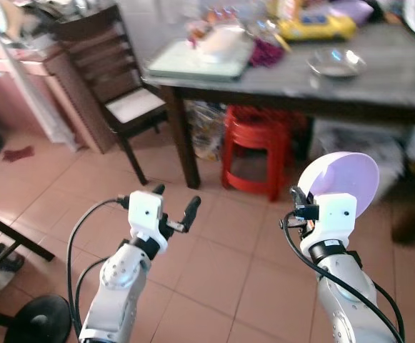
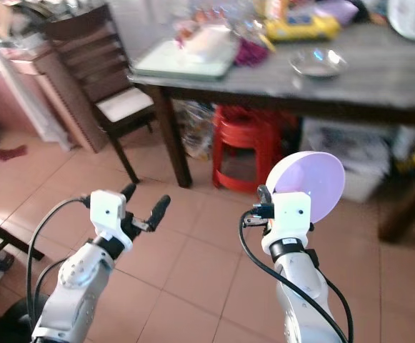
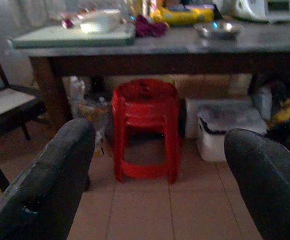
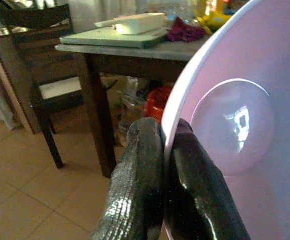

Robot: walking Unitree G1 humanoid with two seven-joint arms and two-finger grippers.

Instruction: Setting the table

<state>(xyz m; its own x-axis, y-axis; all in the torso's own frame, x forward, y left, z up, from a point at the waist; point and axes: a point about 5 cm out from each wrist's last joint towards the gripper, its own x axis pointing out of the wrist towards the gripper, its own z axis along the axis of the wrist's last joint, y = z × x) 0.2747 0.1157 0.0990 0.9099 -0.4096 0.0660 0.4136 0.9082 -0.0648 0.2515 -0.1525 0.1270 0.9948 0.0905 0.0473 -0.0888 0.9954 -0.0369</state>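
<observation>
1. Right wrist view: right claw (image 4: 164, 165) pinches the rim of a lilac bowl (image 4: 234, 125), one finger inside, one outside. Bowl held on edge, hollow facing the camera, nothing in it.
2. Head views: bowl (image 1: 344, 182) rides out in front of the robot, over the tiled floor (image 1: 214, 264), well short of the dark surface (image 1: 378, 89).
3. Risk, as I judge it: thin rim grip only. A jolt while walking could swing or slip the bowl; it would hit tile.
4. Risk: red stool stack (image 1: 253, 150) and chair (image 1: 121, 93) crowd the approach; surface edge could knock the bowl.
5. Left claw (image 1: 173, 207) fingers spread, holding nothing.
6. On the surface: a shallow metal dish (image 1: 337, 64), looks empty; a pale green tray (image 1: 200, 61) carrying something whitish, unclear.
7. Clutter at the far side; free space looks limited.
</observation>
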